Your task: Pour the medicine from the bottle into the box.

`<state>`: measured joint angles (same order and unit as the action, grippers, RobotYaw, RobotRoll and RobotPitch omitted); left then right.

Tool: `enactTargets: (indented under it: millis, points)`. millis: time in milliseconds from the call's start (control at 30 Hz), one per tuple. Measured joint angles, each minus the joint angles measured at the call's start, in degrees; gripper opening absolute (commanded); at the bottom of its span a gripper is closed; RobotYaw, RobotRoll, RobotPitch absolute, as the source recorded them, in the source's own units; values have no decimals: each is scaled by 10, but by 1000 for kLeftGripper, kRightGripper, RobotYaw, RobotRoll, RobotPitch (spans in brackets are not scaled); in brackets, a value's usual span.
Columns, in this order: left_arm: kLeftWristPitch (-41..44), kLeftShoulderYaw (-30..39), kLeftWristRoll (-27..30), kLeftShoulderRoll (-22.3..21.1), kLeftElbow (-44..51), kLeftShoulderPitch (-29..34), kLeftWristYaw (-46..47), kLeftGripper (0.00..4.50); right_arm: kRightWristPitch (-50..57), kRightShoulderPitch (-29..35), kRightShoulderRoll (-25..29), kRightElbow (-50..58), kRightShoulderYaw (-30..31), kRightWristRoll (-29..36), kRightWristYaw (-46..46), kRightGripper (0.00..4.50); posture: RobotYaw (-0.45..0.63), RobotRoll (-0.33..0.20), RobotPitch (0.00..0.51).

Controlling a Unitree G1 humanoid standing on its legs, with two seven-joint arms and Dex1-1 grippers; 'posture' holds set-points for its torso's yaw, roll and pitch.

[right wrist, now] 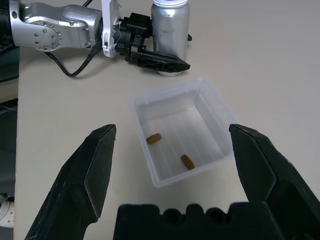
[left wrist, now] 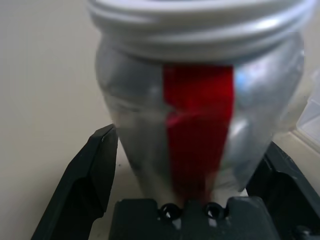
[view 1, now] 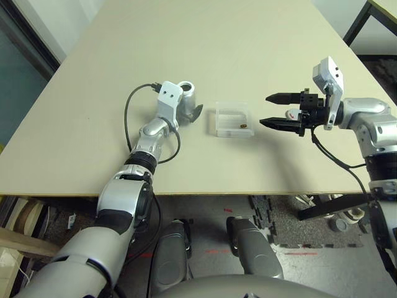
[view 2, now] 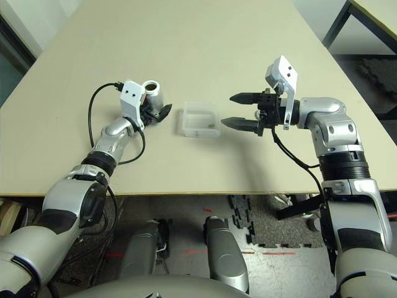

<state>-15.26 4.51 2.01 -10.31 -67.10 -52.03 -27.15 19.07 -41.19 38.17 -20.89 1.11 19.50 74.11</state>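
The left gripper (right wrist: 165,62) stands released, its fingers apart around the upright bottle (right wrist: 170,27) on the worktop (view 1: 186,56). Just beside it lies the clear box (right wrist: 175,130), holding two brown pills (right wrist: 153,138). Beyond the box, the right gripper (view 1: 273,110) hovers spread wide, holding nothing.

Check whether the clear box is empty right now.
No, two small brownish pills lie on the floor of the box.
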Motion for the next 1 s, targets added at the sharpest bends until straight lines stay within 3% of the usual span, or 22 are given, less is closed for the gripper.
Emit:
enactTargets:
  millis: [333, 533, 1000]
  points:
    - [3, 6, 7, -2, 25, 20, -16, 4466, -7, -1, -9, -13, 2, -2, 0, 4500, -180, 0, 148]
    - [24, 13, 26, -10, 90, 59, -43, 4466, -18, -13, -15, -31, 5, -6, 0, 4500, -160, 0, 143]
    - [185, 9, 80, -31, 455, 264, -74, 4466, -39, -27, -26, -62, 6, -11, 6, 4500, -156, 0, 142]
